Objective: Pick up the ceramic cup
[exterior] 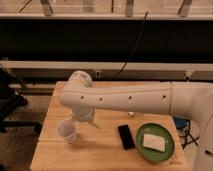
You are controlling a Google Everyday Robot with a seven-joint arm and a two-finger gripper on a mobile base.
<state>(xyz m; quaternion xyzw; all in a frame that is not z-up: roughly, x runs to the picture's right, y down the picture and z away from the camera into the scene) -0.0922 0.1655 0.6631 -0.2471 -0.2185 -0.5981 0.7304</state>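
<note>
The ceramic cup (67, 131) is small, whitish and tapered. It stands upright on the left part of the wooden table (95, 155). My white arm reaches in from the right across the table. Its wrist bends down over the left side. My gripper (81, 119) hangs below the wrist, just above and to the right of the cup's rim, very close to it. The arm hides most of the gripper.
A black phone (126, 136) lies flat near the table's middle. A green plate (171, 151) with a white block (153, 142) sits at the right front. A dark chair (10, 102) stands left of the table. Cables (182, 131) hang at the right.
</note>
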